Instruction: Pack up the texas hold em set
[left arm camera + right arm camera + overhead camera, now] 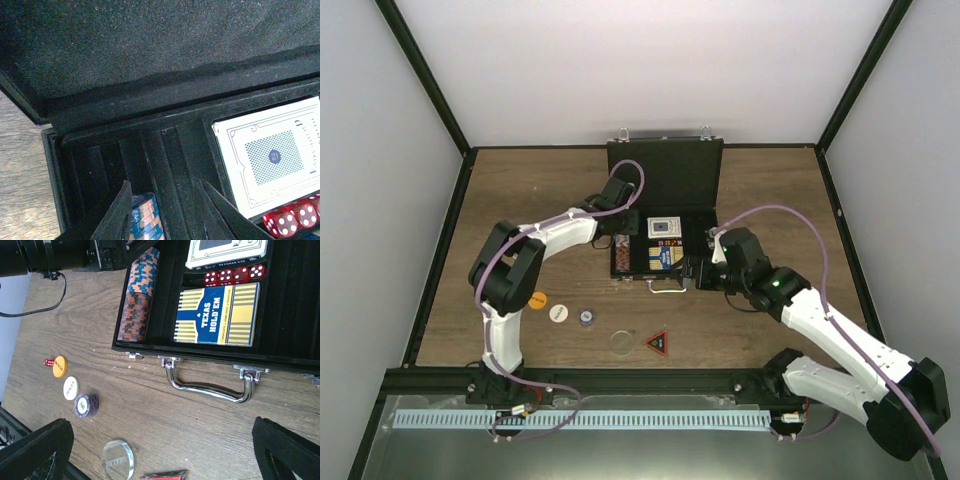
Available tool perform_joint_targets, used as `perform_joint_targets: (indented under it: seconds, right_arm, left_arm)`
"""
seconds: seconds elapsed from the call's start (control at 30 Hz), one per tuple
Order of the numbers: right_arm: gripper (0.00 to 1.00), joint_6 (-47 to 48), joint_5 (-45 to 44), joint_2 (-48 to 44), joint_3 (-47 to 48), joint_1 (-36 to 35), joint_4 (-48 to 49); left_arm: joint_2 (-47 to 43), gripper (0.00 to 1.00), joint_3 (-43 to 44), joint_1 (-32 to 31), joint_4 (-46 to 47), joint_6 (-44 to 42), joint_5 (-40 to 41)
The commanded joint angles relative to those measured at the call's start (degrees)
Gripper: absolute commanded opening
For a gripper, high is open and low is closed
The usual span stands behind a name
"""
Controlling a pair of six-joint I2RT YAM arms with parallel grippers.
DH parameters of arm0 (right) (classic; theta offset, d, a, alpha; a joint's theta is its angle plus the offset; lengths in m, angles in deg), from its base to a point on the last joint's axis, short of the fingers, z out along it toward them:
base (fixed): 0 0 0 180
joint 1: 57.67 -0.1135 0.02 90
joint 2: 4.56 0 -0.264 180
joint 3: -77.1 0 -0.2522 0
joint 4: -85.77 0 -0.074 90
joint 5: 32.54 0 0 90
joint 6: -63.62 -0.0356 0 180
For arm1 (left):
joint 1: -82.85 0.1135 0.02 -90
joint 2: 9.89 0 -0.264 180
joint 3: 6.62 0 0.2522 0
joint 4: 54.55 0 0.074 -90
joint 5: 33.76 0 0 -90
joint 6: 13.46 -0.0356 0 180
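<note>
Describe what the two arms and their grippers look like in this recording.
The arms match: the left arm and right arm have white link shells between bulky black joint housings. A lavender cable loops along each arm. A small green light glows on the right arm. The left gripper and right gripper have matte black, wedge-shaped fingers. No markings are readable.

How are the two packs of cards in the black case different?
The white pack has a blue-green patch; the blue pack has yellow stripes and says TEXAS HOLD'EM. The white pack lies by the lid, the blue pack by the handle, with red dice between. Both lie flat inside the case.
</note>
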Motion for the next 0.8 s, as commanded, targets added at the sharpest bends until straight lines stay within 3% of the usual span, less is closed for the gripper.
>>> perform_joint_targets:
  seconds: [0.0, 0.3, 0.6, 0.77]
  right_arm:
    - [1.00, 0.45, 0.44, 0.74, 2.53, 0.49, 1.08]
    - [1.00, -0.11, 0.79, 0.72, 2.08, 0.49, 1.48]
    - [1.00, 1.46, -2.27, -0.17, 4.34, 0.46, -0.51]
    - [1.00, -0.24, -6.11, -2.20, 4.76, 0.49, -3.18]
  left_arm:
    - [-2.05, 0.36, -4.92, -0.12, 0.83, 1.46, -3.31]
    - [-3.90, 0.38, -7.90, -0.93, 1.72, 1.94, -4.16]
    - [-13.24, 0.69, -1.33, -0.93, -1.39, 0.93, -1.50]
    - [-22.77, 0.82, -6.33, -0.98, -3.56, 3.31, 1.26]
